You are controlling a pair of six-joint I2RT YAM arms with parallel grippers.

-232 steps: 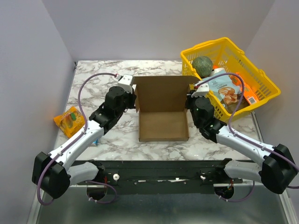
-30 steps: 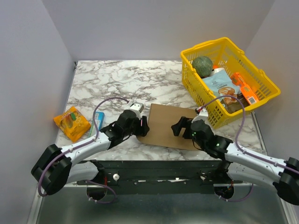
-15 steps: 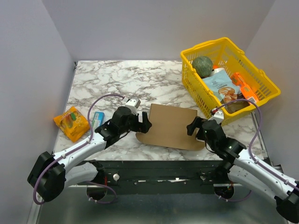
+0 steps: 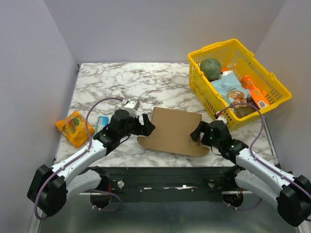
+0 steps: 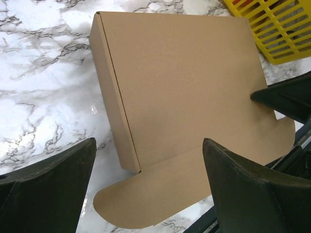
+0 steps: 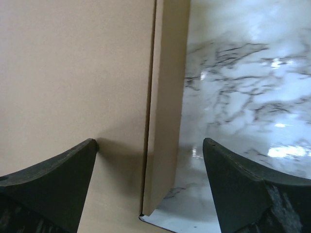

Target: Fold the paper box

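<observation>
Item 1, paper box (image 4: pixel 175 130): plain brown cardboard, lid folded down, lying flat on the marble bench (image 4: pixel 126 85) at its near edge, between the two grippers. Its long axis is running left to right, turned a little so the right end is sitting slightly nearer. A wide flap with rounded corners is sticking out flat from the near side, pointing toward the arm bases. In the left wrist view the box (image 5: pixel 184 87) is showing its closed top and one low side wall.

Item 2, left gripper (image 4: pixel 147 125): jaws standing wide apart and gripping nothing, hovering just beside the box's left end. From its own camera the gripper (image 5: pixel 148 145) is framing the box's near left corner and the flap.

Item 3, right gripper (image 4: pixel 197 132): jaws likewise spread and gripping nothing, hovering at the box's right end. In the right wrist view the gripper (image 6: pixel 150 141) is straddling the box's (image 6: pixel 73 73) side wall, one finger over the lid, the other over bare marble.

Item 4, small blue-green carton (image 4: pixel 101 124) and orange packet (image 4: pixel 73 127): lying left of the left gripper.

Item 5, yellow basket (image 4: pixel 277 92): sitting at the far right, holding a green round item (image 4: pixel 211 68) and printed packets.
</observation>
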